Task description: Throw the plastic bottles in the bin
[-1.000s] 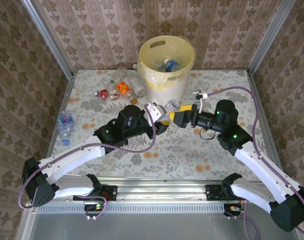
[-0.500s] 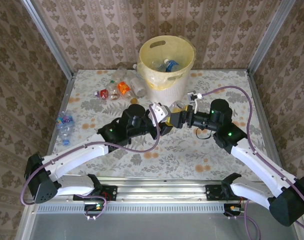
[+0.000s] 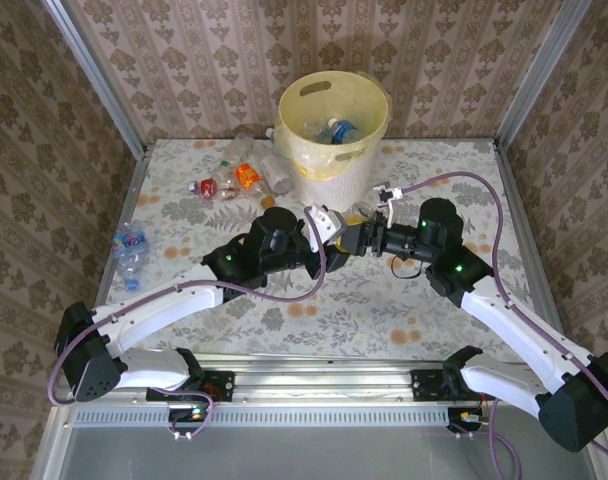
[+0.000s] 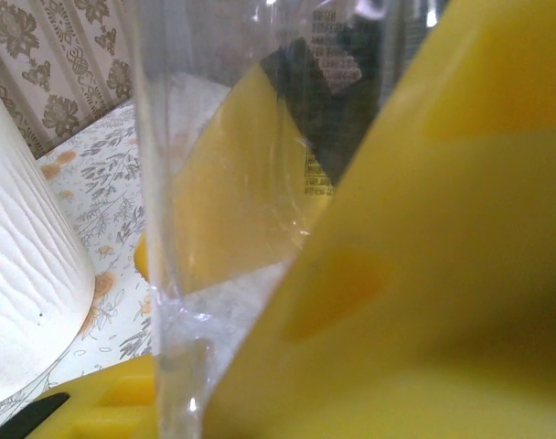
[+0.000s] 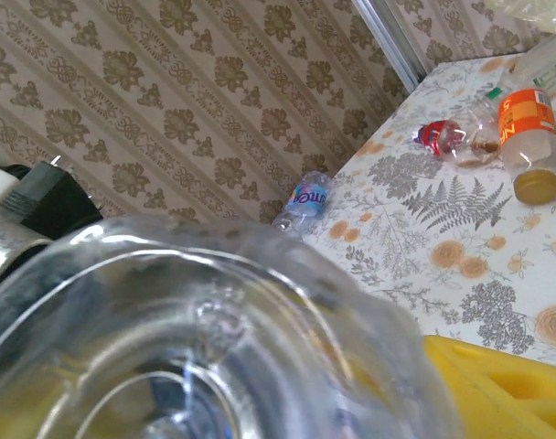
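floral tabletop point(image 3: 384, 300), patterned walls point(image 3: 234, 60); left fingers point(image 4: 424, 274) seemingly clamp clear bottle point(image 4: 223, 137); right fingers point(image 5: 497, 384) unclear

My left arm point(image 3: 174, 295), white links with black joints, stretches from its base at the near left toward the middle of the table, its forearm angled to the right. My left gripper point(image 3: 332, 228) has its yellow fingers point(image 4: 443, 274) clamped on a clear plastic bottle point(image 4: 223, 137). My right arm point(image 3: 509, 315) rises from the near right, folds at a black elbow, and its forearm points left. My right gripper point(image 3: 354, 236) faces the left one nose to nose. One yellow finger point(image 5: 497, 384) sits beside the bottle's base, but I can't tell whether it grips.
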You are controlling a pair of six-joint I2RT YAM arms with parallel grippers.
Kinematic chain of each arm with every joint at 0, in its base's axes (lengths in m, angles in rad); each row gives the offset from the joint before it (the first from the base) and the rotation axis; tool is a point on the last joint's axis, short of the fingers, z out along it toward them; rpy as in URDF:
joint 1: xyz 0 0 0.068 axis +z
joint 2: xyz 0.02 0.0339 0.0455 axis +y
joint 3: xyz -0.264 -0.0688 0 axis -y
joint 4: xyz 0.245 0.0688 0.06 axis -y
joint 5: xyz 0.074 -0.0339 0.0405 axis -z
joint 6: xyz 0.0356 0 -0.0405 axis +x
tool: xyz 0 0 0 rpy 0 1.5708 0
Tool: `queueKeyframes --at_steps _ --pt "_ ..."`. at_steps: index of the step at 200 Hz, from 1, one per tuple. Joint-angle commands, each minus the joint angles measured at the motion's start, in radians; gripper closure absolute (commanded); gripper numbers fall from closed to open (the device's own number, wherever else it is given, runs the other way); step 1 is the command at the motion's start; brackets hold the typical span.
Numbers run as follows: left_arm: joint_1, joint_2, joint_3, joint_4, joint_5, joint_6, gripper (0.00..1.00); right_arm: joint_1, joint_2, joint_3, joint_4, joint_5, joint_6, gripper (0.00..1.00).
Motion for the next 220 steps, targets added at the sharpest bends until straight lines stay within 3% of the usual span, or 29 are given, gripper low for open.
queueKeyframes --at_steps 1,74,90,108,129,172,199,220 --pt "-0.022 -0.011 0.035 0.048 0.067 0.007 0.57 0.002 0.005 0.004 -0.016 0.045 -0.009 0.3" --pt "-0.021 -0.032 0.011 0.06 0.07 0.005 0.47 0.002 0.002 0.001 -0.023 0.065 -0.005 0.4" --pt "-0.022 -0.036 0.005 0.062 0.062 0.002 0.36 0.002 0.001 0.0 -0.025 0.066 -0.004 0.41" --pt "-0.021 -0.045 -0.004 0.064 0.045 -0.003 0.15 0.002 0.0 0.003 -0.033 0.073 -0.007 0.42" --pt "-0.022 -0.07 -0.027 0.081 0.0 -0.009 0.01 0.001 -0.002 0.013 -0.067 0.096 -0.021 0.43" --pt "-0.011 -0.194 -0.111 0.127 -0.182 -0.029 0.0 0.001 -0.039 0.035 -0.186 0.223 -0.097 0.45" --pt "0.028 -0.305 -0.158 0.098 -0.326 -0.114 0.0 -0.004 -0.067 0.073 -0.305 0.35 -0.189 0.45" --pt "0.069 -0.402 -0.19 0.042 -0.376 -0.172 0.0 -0.018 -0.083 0.1 -0.36 0.412 -0.248 0.46"
